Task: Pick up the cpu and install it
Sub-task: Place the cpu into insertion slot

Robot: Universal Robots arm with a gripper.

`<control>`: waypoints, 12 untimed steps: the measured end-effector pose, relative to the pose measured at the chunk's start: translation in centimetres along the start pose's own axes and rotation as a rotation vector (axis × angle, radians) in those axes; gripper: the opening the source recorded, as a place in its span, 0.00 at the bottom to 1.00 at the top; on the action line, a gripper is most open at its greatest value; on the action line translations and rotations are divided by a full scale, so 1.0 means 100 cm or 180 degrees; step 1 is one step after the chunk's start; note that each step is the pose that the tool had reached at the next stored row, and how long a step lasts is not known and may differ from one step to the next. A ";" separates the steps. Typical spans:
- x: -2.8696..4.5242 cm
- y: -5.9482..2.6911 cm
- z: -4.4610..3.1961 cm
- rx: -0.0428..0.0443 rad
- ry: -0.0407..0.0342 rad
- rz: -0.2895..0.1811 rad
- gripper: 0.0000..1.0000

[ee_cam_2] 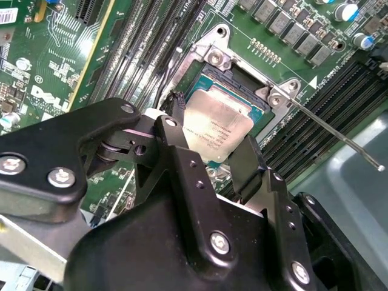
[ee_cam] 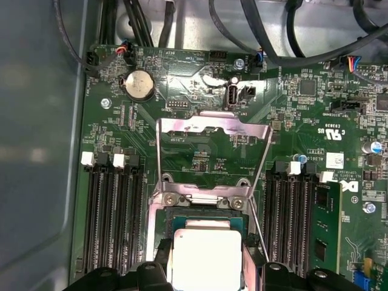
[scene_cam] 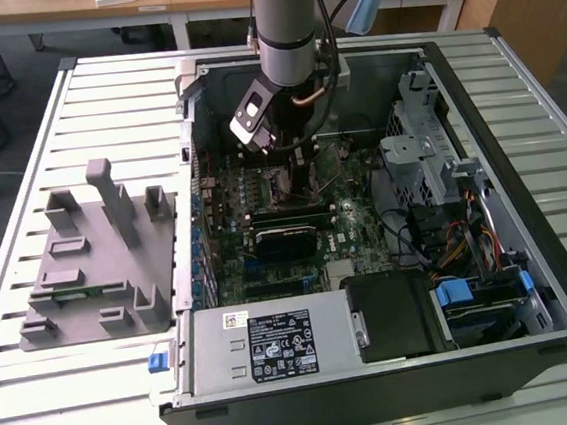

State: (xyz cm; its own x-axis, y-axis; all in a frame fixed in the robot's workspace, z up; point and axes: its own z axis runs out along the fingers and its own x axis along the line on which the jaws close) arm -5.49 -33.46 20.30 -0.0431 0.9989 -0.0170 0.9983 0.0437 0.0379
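Jaws pinch the cpu [ee_cam_2: 215, 130] by two opposite edges, just over the open socket [ee_cam_2: 233, 79] — keep it level, corners aligned; lower gently — never force.

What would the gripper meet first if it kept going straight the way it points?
Most likely the square black socket with a metal frame on the green motherboard, directly under the silvery square cpu held in the gripper; the gap between them is unclear.

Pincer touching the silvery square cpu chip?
Touching. Second wrist view: black pincer fingers meet opposite edges of the silvery square cpu chip, no gap.
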 end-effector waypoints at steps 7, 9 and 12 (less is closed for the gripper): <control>0.0001 -0.0001 0.0023 0.0000 0.0000 0.0020 0.54; 0.0001 -0.0001 0.0030 0.0000 -0.0001 0.0030 0.54; 0.0002 -0.0001 0.0042 0.0001 -0.0001 0.0038 0.54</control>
State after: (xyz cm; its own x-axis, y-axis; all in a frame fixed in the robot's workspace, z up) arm -5.48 -33.45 19.88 -0.0310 0.9994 -0.0170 0.9988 0.0317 0.0379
